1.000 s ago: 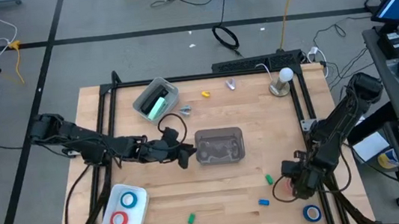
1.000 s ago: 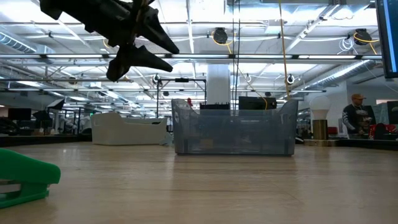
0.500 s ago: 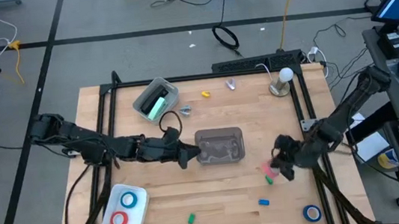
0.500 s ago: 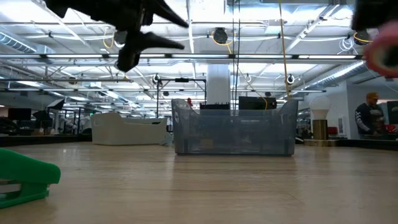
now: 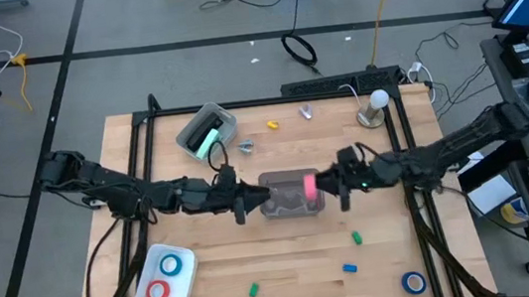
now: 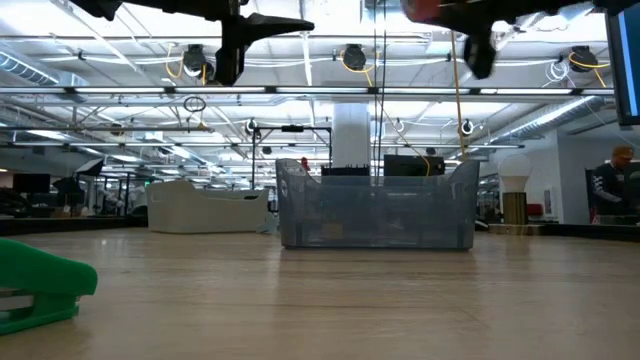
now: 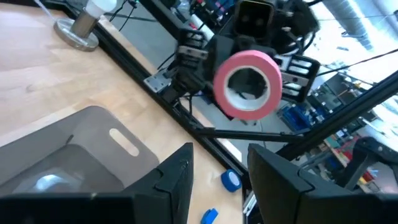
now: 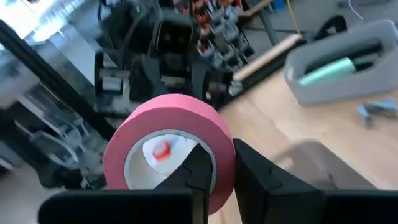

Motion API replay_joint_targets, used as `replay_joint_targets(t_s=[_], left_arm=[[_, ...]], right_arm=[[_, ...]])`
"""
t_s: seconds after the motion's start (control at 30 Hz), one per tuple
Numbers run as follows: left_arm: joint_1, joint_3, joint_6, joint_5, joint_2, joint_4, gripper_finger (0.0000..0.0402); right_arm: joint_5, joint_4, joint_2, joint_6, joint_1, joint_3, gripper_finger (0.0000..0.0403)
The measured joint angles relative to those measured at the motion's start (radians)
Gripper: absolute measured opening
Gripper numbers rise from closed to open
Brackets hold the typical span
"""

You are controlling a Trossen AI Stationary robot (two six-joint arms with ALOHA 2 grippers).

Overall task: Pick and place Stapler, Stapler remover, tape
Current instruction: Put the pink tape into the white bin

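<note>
1. The right gripper (image 5: 321,184) has swung in from the table's right edge and now hangs over the centre bin (image 5: 291,193), pinching the pink tape (image 5: 310,186) by its wall, one finger inside the ring, as its own wrist view shows.
2. That brings the roll to the waiting left gripper; judging by this, a handover comes next, and tape rolls already lie in another tray.
3. The left gripper (image 5: 248,202) has crept closer to the bin's left edge, fingers spread and holding nothing, facing the roll.
4. Centre bin: empty, with only light glare on the bottom.
5. The grey bin (image 5: 206,132) at the back left holds the mint stapler (image 5: 207,137).
6. The white tray (image 5: 162,277) at the front left holds a blue tape (image 5: 170,265) and a red tape (image 5: 157,290).
7. Another blue tape (image 5: 414,280) lies loose at the front right, and a staple remover (image 5: 243,147) sits just beside the grey bin.
</note>
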Motion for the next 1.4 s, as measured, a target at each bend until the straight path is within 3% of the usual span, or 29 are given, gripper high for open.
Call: replay_joint_targets(t_s=[0.27, 0.67, 1.03, 1.4], left_arm=[[0.000, 0.000, 0.000, -0.022, 0.000, 0.030, 0.0150], [0.000, 0.000, -0.014, -0.053, 0.000, 0.030, 0.0150], [-0.001, -0.001, -0.007, -0.041, -0.001, 0.064, 0.0150], [0.001, 0.000, 0.012, 0.108, 0.000, 0.046, 0.0150]], right_arm=[[-0.170, 0.236, 0.208, 0.094, -0.115, 0.006, 0.0033], [-0.371, 0.217, 0.386, 0.046, -0.221, 0.181, 0.0033], [-0.414, 0.215, 0.421, 0.024, -0.244, 0.218, 0.0033], [-0.414, 0.085, 0.333, -0.021, -0.254, 0.219, 0.0033]])
